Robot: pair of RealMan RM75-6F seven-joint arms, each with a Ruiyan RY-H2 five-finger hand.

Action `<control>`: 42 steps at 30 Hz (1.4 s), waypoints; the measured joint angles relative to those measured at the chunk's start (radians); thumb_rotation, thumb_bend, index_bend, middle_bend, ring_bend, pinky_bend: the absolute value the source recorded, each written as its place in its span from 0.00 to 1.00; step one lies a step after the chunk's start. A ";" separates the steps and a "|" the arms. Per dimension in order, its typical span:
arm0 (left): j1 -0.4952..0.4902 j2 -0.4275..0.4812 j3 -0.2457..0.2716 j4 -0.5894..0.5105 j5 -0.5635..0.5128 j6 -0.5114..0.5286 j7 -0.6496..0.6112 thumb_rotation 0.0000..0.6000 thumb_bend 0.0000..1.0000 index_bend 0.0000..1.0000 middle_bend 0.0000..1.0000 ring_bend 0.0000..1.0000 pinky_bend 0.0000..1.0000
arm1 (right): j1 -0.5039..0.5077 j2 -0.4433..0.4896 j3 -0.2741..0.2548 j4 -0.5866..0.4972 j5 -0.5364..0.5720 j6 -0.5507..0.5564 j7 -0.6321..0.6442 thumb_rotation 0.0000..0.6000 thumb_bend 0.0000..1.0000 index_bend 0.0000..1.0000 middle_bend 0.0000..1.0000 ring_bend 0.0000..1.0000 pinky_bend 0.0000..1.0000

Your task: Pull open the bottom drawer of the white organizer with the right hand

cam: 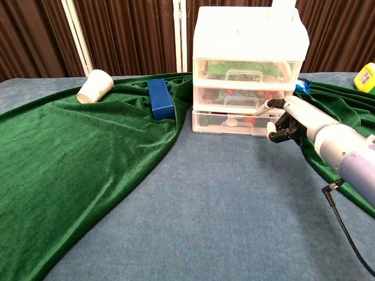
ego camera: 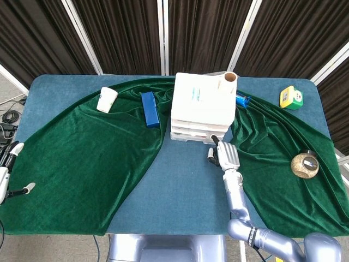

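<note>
The white organizer [ego camera: 202, 106] [cam: 249, 70] stands at the table's middle back, with three clear drawers stacked. Its bottom drawer [cam: 231, 122] sits flush with the frame, a small handle at its middle. My right hand [cam: 288, 120] [ego camera: 224, 154] hovers just off the drawer's front right corner. Its fingers are curled in on nothing, and the thumb points toward the right end of the middle drawer. The hand is well to the right of the handle. My left hand [ego camera: 6, 170] is raised well above the table top at the far left edge with its fingers apart, holding nothing.
A green velvet cloth [ego camera: 87, 158] drapes both sides of the blue table [ego camera: 180, 191]. On it lie a white paper cup [ego camera: 107, 99], a blue box [ego camera: 150, 109], a yellow-green item [ego camera: 291, 97] and a round tan object [ego camera: 305, 165]. A paper roll [ego camera: 228, 81] rests on the organizer.
</note>
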 measured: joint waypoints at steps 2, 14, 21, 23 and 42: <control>0.000 0.000 0.000 0.000 -0.001 -0.001 0.000 1.00 0.03 0.00 0.00 0.00 0.00 | 0.002 -0.001 -0.003 0.004 0.004 -0.001 0.001 1.00 0.62 0.27 0.89 0.91 0.79; -0.001 0.001 0.001 0.000 -0.001 -0.004 -0.001 1.00 0.03 0.00 0.00 0.00 0.00 | 0.014 -0.012 -0.021 0.027 0.015 -0.006 0.015 1.00 0.62 0.36 0.89 0.91 0.79; -0.002 0.002 0.001 -0.001 -0.001 -0.005 -0.002 1.00 0.03 0.00 0.00 0.00 0.00 | 0.015 -0.009 -0.028 0.019 0.011 0.001 0.020 1.00 0.62 0.46 0.89 0.91 0.79; -0.002 0.002 0.001 -0.001 -0.001 -0.006 -0.002 1.00 0.03 0.00 0.00 0.00 0.00 | 0.015 -0.007 -0.031 0.013 0.010 0.005 0.020 1.00 0.62 0.47 0.89 0.91 0.79; -0.001 0.010 0.006 -0.013 0.002 -0.008 0.006 1.00 0.03 0.00 0.00 0.00 0.00 | -0.047 0.056 -0.107 -0.149 0.008 0.068 -0.053 1.00 0.64 0.50 0.89 0.91 0.79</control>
